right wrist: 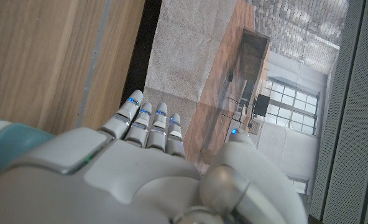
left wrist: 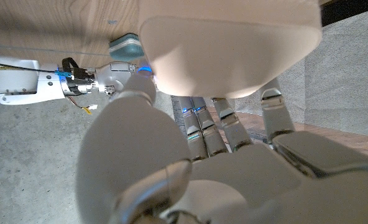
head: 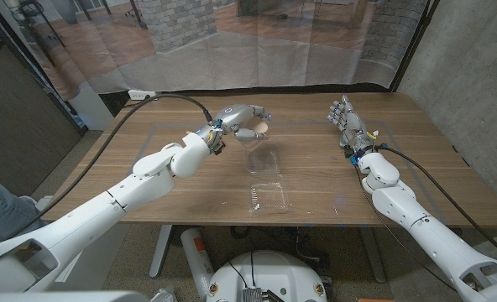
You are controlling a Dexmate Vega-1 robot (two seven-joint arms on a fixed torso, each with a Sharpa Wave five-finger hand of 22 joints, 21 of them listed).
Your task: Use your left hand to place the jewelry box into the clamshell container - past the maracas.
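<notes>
Presently, the left hand [head: 242,117] hangs over the table's [head: 164,197] far middle, fingers curled around a pale rounded object [head: 250,132] that cannot be identified. An open clear clamshell [head: 265,180] lies just nearer, at centre. In the left wrist view a small teal box [left wrist: 125,46] sits on the wood. The right hand [head: 346,120] stands upright at right, fingers straight, holding nothing.

White glossy arm shells; grey-silver left hand [head: 242,117] and right hand [head: 342,115]; black cables; blue-lit fingers [right wrist: 148,121].
</notes>
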